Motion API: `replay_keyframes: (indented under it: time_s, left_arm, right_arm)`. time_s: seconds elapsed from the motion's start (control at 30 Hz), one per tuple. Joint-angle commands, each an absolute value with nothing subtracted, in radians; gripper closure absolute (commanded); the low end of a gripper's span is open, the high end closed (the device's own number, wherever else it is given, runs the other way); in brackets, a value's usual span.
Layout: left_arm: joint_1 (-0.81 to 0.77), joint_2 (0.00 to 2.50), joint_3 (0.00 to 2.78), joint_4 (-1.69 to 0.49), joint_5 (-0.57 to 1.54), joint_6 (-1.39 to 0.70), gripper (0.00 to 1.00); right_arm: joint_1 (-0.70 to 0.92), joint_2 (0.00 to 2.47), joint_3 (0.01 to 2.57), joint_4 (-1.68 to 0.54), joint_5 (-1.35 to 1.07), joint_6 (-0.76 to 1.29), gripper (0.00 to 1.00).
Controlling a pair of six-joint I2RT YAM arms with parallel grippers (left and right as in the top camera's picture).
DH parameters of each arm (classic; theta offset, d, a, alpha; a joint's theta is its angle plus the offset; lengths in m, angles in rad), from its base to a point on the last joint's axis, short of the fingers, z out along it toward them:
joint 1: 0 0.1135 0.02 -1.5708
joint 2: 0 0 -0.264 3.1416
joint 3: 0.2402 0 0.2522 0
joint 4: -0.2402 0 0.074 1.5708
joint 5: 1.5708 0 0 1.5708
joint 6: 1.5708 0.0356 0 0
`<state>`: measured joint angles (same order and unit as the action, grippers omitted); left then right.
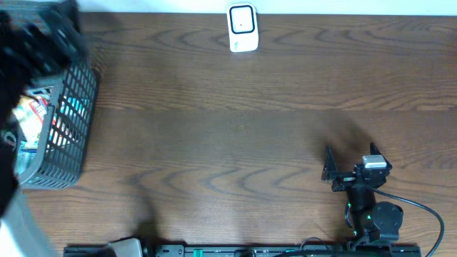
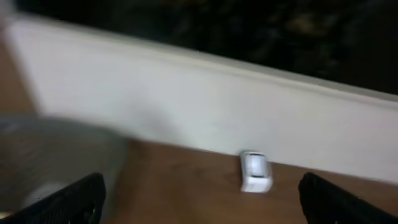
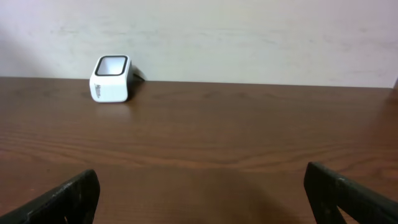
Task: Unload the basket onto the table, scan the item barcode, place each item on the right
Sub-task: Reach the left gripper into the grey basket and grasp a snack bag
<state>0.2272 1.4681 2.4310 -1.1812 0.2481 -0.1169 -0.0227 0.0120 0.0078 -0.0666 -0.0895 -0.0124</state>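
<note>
Items (image 1: pixel 36 118) in grey basket (image 1: pixel 75 139), 9 o'clock on table (image 1: pixel 214 128). Scanner (image 1: pixel 242 28) upright at 12 o'clock edge. Left gripper (image 2: pixel 200 190) spread, empty, near basket. Right gripper (image 3: pixel 202 183) spread, empty, 5 o'clock.

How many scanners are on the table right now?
1: the white scanner at the table's far edge, centre. The far-left corner by the basket is blurred, so something could hide there.
</note>
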Motion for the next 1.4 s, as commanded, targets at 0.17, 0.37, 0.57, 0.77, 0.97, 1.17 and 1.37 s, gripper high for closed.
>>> replay_keyframes:
  time_s: [0.17, 0.37, 0.57, 0.77, 0.97, 1.17, 1.37]
  left_arm:
    - [0.474, 1.694, 2.448, -1.212, 0.053, -0.239, 0.02]
    - [0.546, 1.760, 2.353, -1.250, -0.121, -0.239, 0.02]
    - [0.593, 1.810, 2.161, -1.248, -0.144, -0.218, 0.02]
    - [0.597, 1.865, 1.984, -1.226, -0.143, -0.123, 0.02]
    - [0.597, 1.929, 1.861, -1.174, -0.144, -0.036, 0.02]
    - [0.597, 2.018, 1.848, -1.113, -0.144, -0.019, 0.02]
    - [0.597, 2.122, 1.848, -1.028, -0.143, -0.018, 0.02]
  right_arm:
    - [-0.025, 0.007, 0.006, -0.070, -0.085, -0.023, 0.01]
    - [-0.025, 0.007, 0.006, -0.070, -0.085, -0.023, 0.01]
    - [-0.025, 0.007, 0.006, -0.070, -0.085, -0.023, 0.01]
    - [-0.025, 0.007, 0.006, -0.070, -0.085, -0.023, 0.01]
    - [-0.025, 0.007, 0.006, -0.070, -0.085, -0.023, 0.01]
    - [-0.025, 0.007, 0.006, -0.070, -0.085, -0.023, 0.01]
    - [-0.025, 0.007, 0.006, -0.070, -0.085, -0.023, 0.01]
